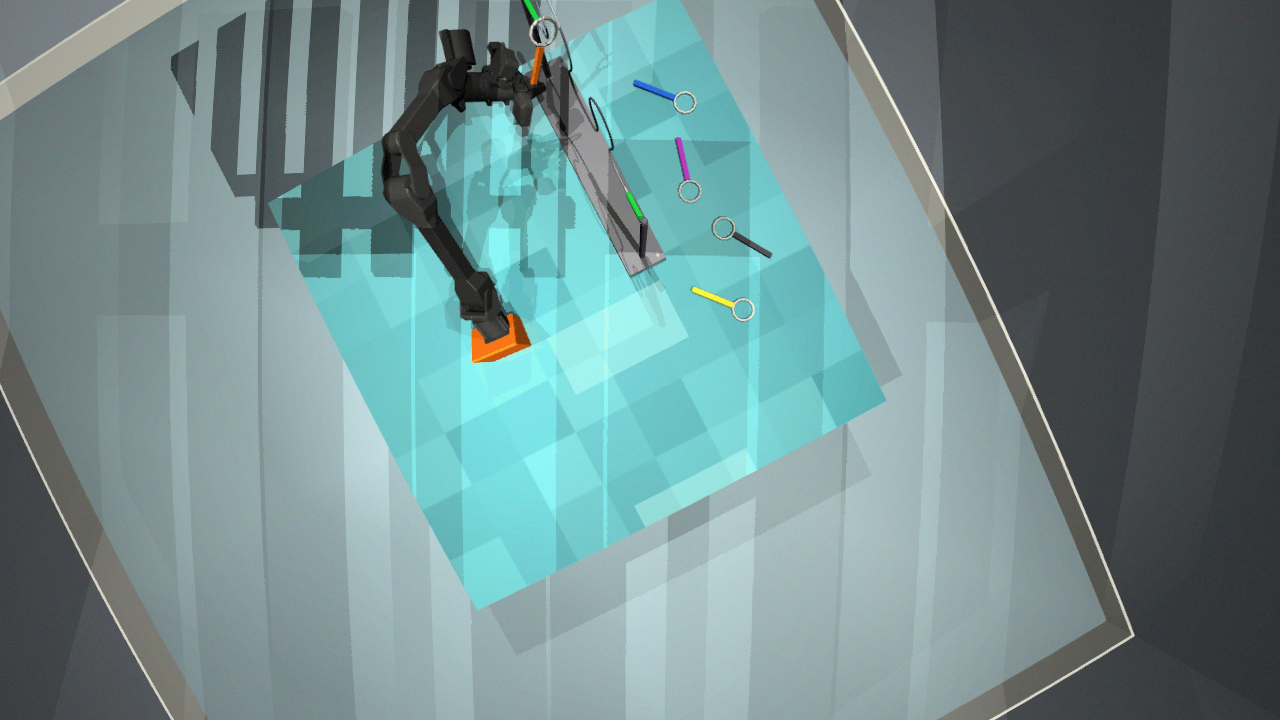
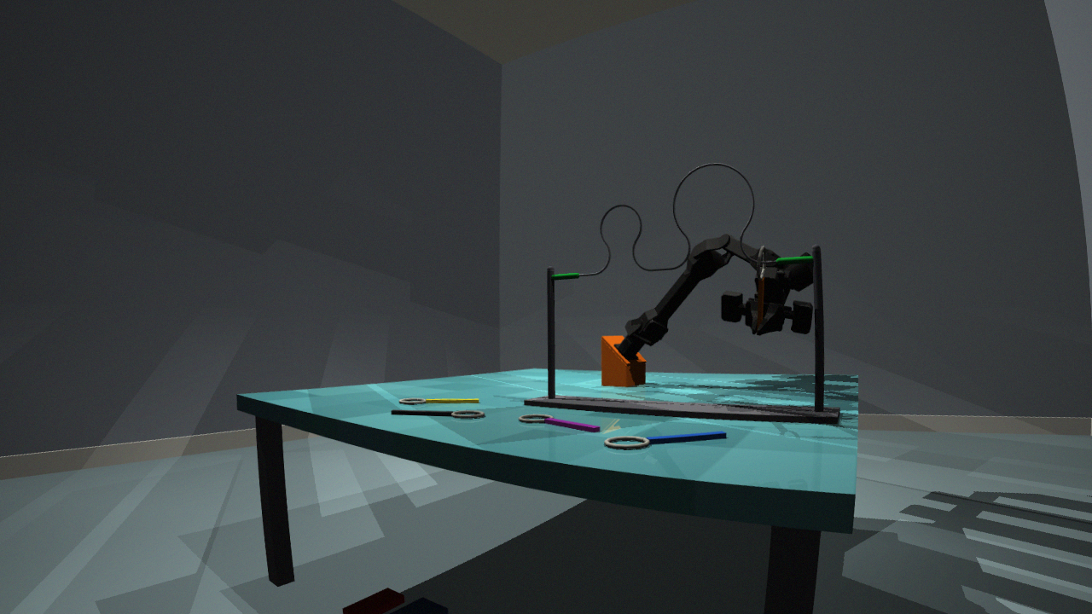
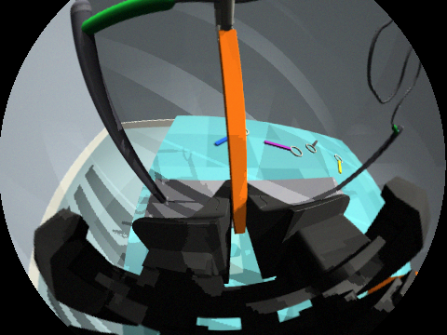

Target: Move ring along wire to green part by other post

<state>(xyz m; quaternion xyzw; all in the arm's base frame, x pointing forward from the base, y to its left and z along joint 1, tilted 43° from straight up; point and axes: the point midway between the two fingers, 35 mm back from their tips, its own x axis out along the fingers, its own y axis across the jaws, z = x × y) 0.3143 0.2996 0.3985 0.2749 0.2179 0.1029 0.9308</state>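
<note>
Orange handle [image 1: 537, 66] [image 2: 761, 304] [image 3: 234, 130] is pinched upright by the gripper [image 1: 531, 91] [image 2: 758, 316] [image 3: 233, 184]; its pale ring [image 1: 531, 34] [image 2: 760, 256] [image 3: 224, 14] is held around the wire [image 2: 715, 164] [image 3: 197, 1], apart from the near post [image 1: 564, 98] [image 2: 818, 328] [image 3: 100, 93].

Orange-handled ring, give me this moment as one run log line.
pincer: shut on orange handle | ring: just past near green part | far green part: not reached
</note>
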